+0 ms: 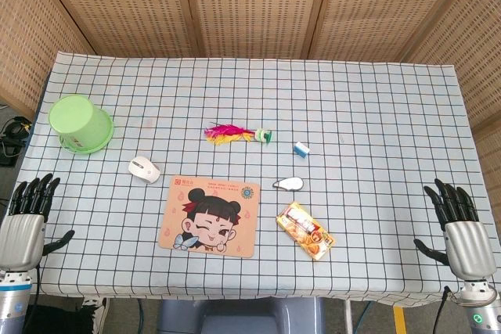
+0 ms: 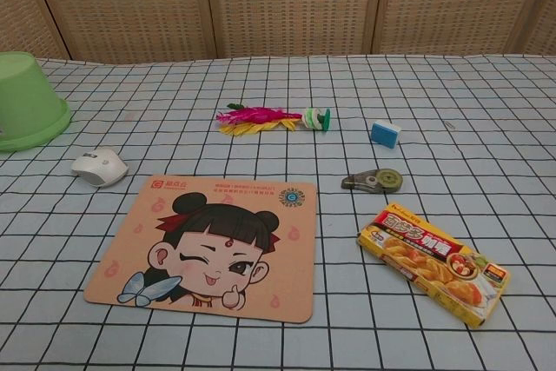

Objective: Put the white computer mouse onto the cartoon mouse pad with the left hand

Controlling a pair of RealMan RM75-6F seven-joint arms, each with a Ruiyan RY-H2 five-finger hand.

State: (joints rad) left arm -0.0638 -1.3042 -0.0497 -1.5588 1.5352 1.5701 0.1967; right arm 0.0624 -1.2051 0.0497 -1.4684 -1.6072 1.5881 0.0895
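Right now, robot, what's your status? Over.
Left robot hand and right robot hand open, holding nothing. White mouse on the cloth, just beyond the cartoon pad's far-left corner. Nothing between them.

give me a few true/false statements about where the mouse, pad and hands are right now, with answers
1. The white computer mouse lies on the cartoon mouse pad. False: it lies on the tablecloth beside the pad's far left corner.
2. The left hand holds nothing. True.
3. The green bucket stands upright with its opening up. False: it is upside down, rim on the cloth.
4. The curry box lies to the right of the pad. True.
5. The right hand grips the feather shuttlecock. False: it is at the table's near right edge, holding nothing; the shuttlecock lies beyond the pad.
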